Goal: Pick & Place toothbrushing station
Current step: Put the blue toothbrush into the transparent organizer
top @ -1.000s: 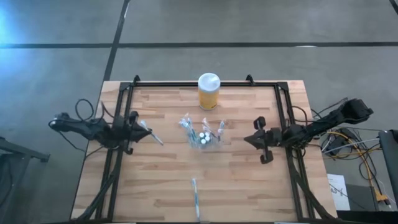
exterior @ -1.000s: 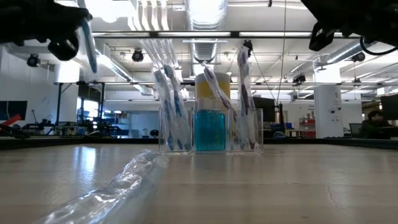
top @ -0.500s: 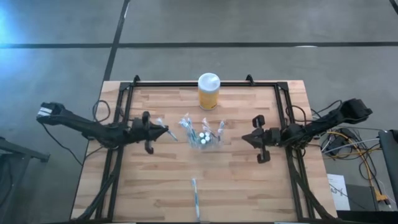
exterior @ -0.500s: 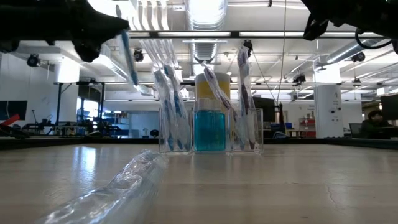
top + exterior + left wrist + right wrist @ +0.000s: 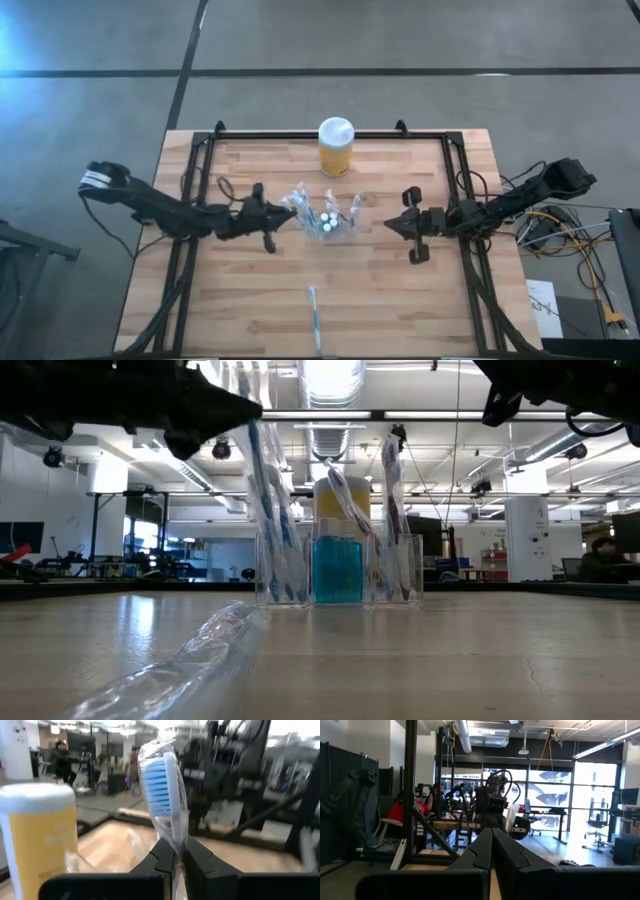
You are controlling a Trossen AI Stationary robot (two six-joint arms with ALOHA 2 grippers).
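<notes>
The toothbrushing station, a see-through holder with several wrapped toothbrushes standing in it, rests on its base at mid-table; in the low view the station has a blue middle cup. My left gripper hovers just left of it, shut on a wrapped blue toothbrush, whose blue length slants down toward the station's left compartment. My right gripper hangs shut and empty to the station's right, and its fingers are pressed together. My left gripper pinches the wrapped toothbrush between its two fingers on the handle just below the bristled head, wrapper included. The fingers reach in roughly level from the table's left and lie across the brush. The brush is lifted clear of the table and steeply tilted.
A yellow jar with a white lid stands at the far edge behind the station, also seen as the jar beside my left fingers. Another wrapped toothbrush lies flat near the front edge. A black frame borders the wooden table.
My left gripper has moved toward the table's right edge, from near the left frame to just beside the station, carrying the wrapped toothbrush clear of the table. It has stayed shut on the brush.
</notes>
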